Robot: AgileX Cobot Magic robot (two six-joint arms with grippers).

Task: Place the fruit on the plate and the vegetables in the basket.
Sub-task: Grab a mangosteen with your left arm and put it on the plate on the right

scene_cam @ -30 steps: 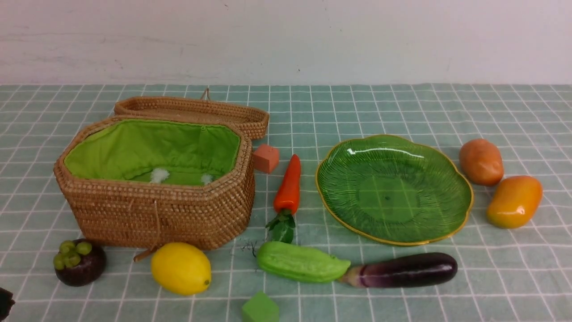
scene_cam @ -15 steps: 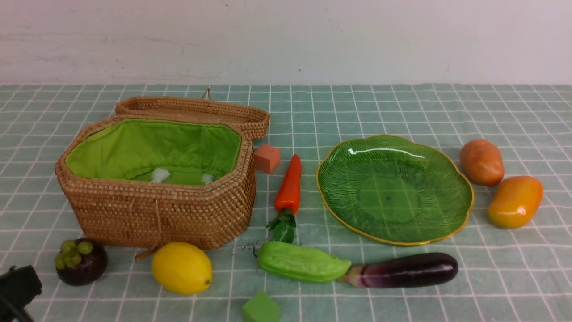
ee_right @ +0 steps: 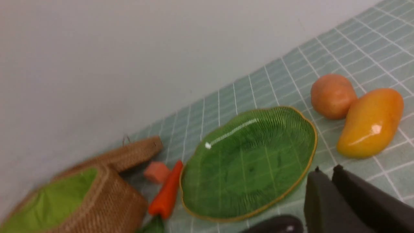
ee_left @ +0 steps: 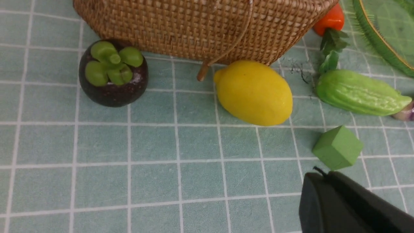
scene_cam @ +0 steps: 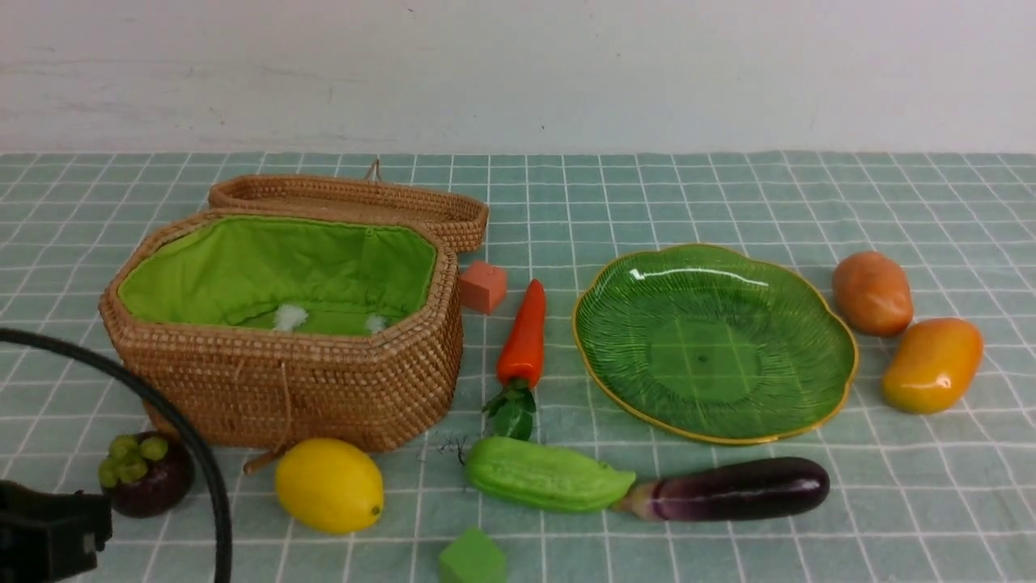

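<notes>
While nothing yet lies on the plate or in the basket, the sorting looks to be at its first pick. Nearest, the left claw [ee_left: 323, 181] hangs low over the bench [scene_cam: 931, 502] with its fingers pressed together and nothing in them; a small green cube [scene_cam: 471, 559] sits well to its right. The right claw [ee_right: 326, 171] is likewise drawn together, with at most a sliver of gap, and holds nothing. Just past the left claw lie the lemon [scene_cam: 328, 484], long axis roughly across the bench, and the round mangosteen [scene_cam: 146, 478], green cap up, both close against the basket's front wall. To their right the gourd [scene_cam: 546, 474] and the eggplant [scene_cam: 740, 488] lie end to end across the bench, the eggplant's stem end meeting the gourd's tapered tip. Farther back the carrot [scene_cam: 524, 334] lies near to far, leaves toward the robot, between the open basket [scene_cam: 291, 389] on the left and the plate [scene_cam: 712, 348] on the right. Right of the plate the mango [scene_cam: 931, 364] lies slanted, with the potato [scene_cam: 872, 293] just behind it. A next move would likely call for opening a claw and lowering it across a fruit's short width.
</notes>
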